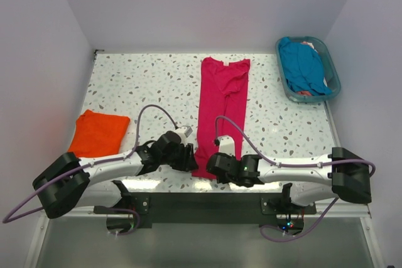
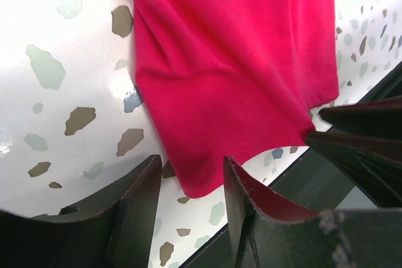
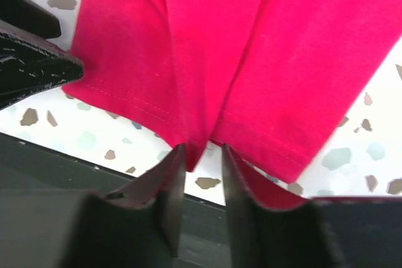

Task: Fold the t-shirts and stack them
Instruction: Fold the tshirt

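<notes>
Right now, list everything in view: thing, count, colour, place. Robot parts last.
pink t-shirt: 1, hot pink, laid out in a long strip down the middle of the table
orange t-shirt: 1, orange, folded, left side of the table
blue t-shirt: 1, teal blue, bunched in the basket
salmon-red cloth: 1 sliver showing, in the basket under the blue t-shirt
basket: 1, teal plastic, far right corner
table: 1, white with grey speckles
left arm, right arm: 2, white and black, purple cables, near edge
left end effector: 1, black, open around the pink t-shirt's near corner
right end effector: 1, black, open at the pink t-shirt's near hem
</notes>
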Controlling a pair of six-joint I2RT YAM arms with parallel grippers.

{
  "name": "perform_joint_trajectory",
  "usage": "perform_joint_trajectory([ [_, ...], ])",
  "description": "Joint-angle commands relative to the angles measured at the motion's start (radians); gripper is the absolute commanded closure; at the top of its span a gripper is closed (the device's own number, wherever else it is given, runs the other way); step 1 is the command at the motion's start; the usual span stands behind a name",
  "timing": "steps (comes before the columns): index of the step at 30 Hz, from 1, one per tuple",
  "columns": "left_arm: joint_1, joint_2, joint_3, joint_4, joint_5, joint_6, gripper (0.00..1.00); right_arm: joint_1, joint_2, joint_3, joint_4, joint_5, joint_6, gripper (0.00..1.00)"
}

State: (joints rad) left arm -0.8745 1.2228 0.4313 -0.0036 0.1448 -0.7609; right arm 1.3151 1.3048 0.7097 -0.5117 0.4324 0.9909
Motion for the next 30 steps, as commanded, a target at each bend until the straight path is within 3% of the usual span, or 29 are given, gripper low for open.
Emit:
perform_joint_trajectory([
  [1,0.006,0.036,-0.009,0.05,0.061,0.048,0.51,0.004,-0.051,0.02,-0.048,0.088,0.037,0.65],
  [5,0.006,0.082,-0.009,0.056,0.064,0.058,0.53,0.001,-0.104,0.027,-0.195,0.175,0.09,0.52],
  [10,0.003,0.118,-0.003,0.057,0.07,0.066,0.64,-0.03,-0.17,-0.054,-0.209,0.166,0.152,0.42],
  [14,0.003,0.119,-0.003,0.008,0.05,0.063,0.99,-0.06,-0.222,-0.131,-0.151,0.095,0.167,0.42],
  [19,0.003,0.02,-0.048,-0.062,0.016,0.022,1.0,-0.08,-0.298,-0.222,-0.099,0.034,0.227,0.42],
  [30,-0.012,-0.063,-0.135,-0.036,0.018,-0.063,1.0,-0.089,-0.366,-0.357,0.122,-0.084,0.373,0.46],
])
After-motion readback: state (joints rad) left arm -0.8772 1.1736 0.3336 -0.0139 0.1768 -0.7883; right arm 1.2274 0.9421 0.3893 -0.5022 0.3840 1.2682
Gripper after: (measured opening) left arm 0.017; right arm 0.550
